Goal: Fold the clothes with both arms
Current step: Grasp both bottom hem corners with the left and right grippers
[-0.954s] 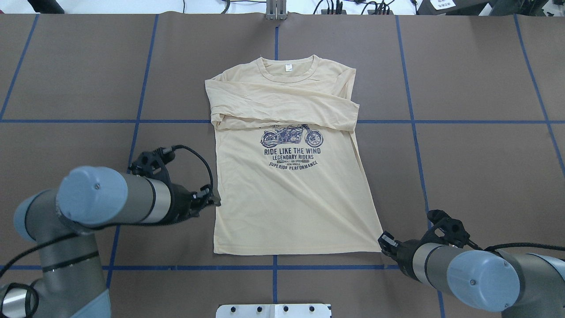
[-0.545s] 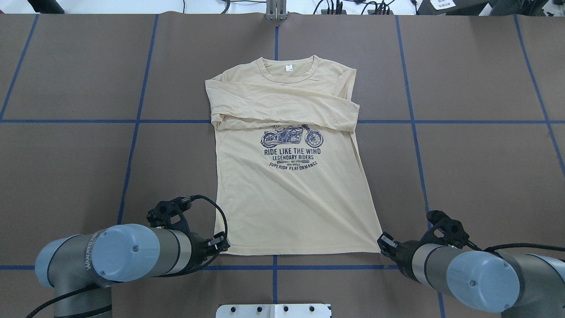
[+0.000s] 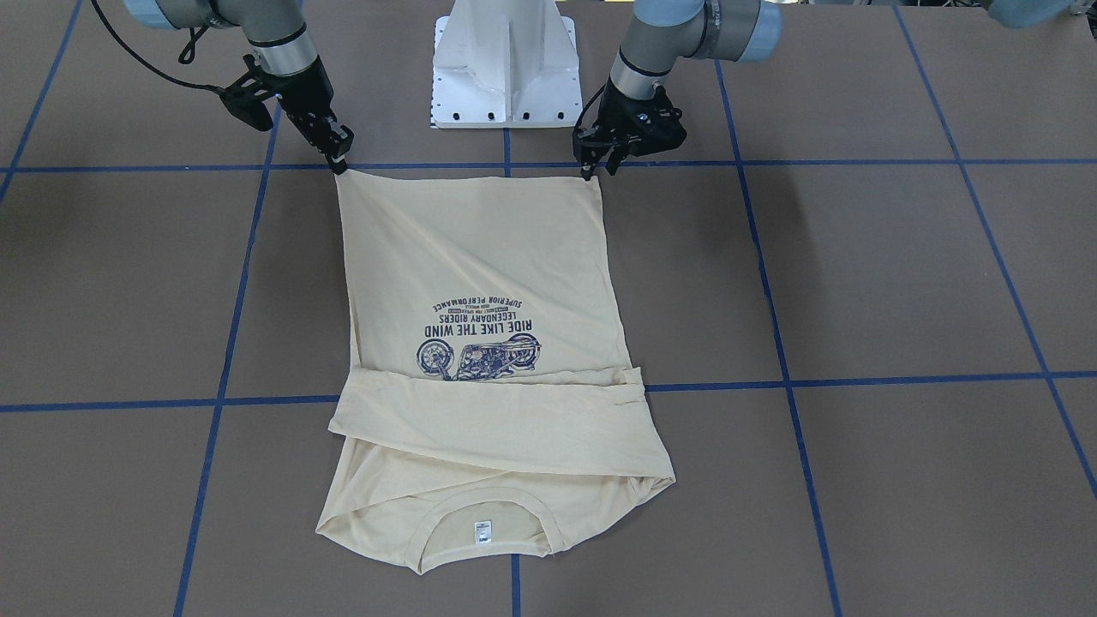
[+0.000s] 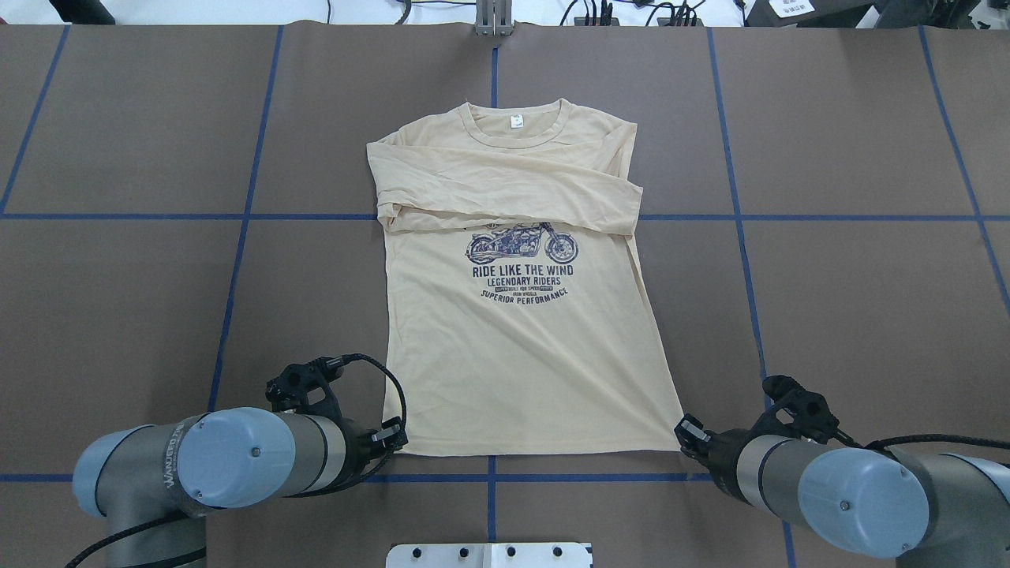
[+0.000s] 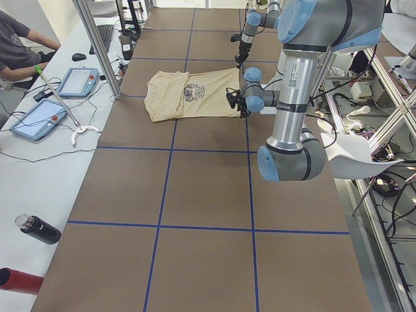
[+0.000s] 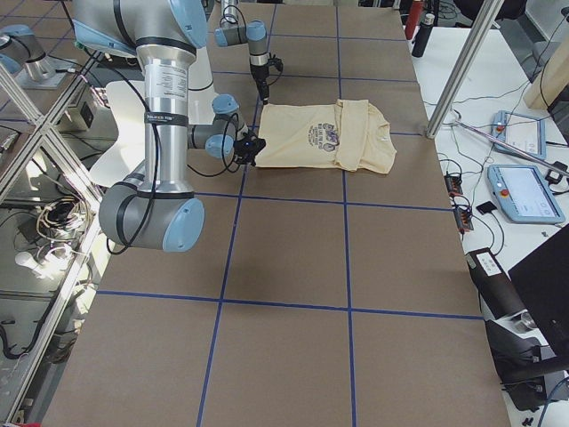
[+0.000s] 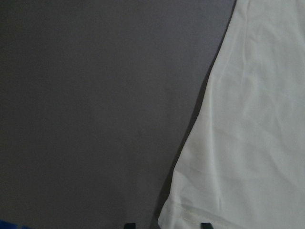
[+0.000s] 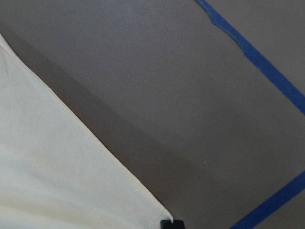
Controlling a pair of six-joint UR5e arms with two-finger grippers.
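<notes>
from the front-facing view, the pale cream-yellow long-sleeved t-shirt [image 3: 480, 257] lies flat on the brown paper-covered table [image 3: 900, 274], neck away from the robot and hem towards the white metal pedestal [image 3: 506, 60]. both sleeves are folded across the chest just beyond the navy motorcycle graphic [image 3: 478, 356]. the black two-finger left gripper [image 3: 590, 171] stands at one hem corner, the black two-finger right gripper [image 3: 341, 163] at the other, both tips down at the cloth.

overhead, the t-shirt [image 4: 521, 371] sits over the middle blue tape line [image 4: 491, 505]. the left gripper [image 4: 397, 436] is at its own-side hem corner and the right gripper [image 4: 683, 430] at the opposite one.

from the left end, the t-shirt [image 5: 188, 97] lies far down the table and a person [image 5: 16, 45] sits at the side bench.

from the right end, the near right gripper [image 6: 252, 147] touches the hem.

the left wrist view shows the left gripper [image 7: 167, 226] spread wide, one fingertip [image 7: 128, 225] on bare table and the other over cloth, the hem corner between them.

in the right wrist view the right gripper [image 8: 171, 223] is drawn narrow, pinched on the very tip of the hem corner.
</notes>
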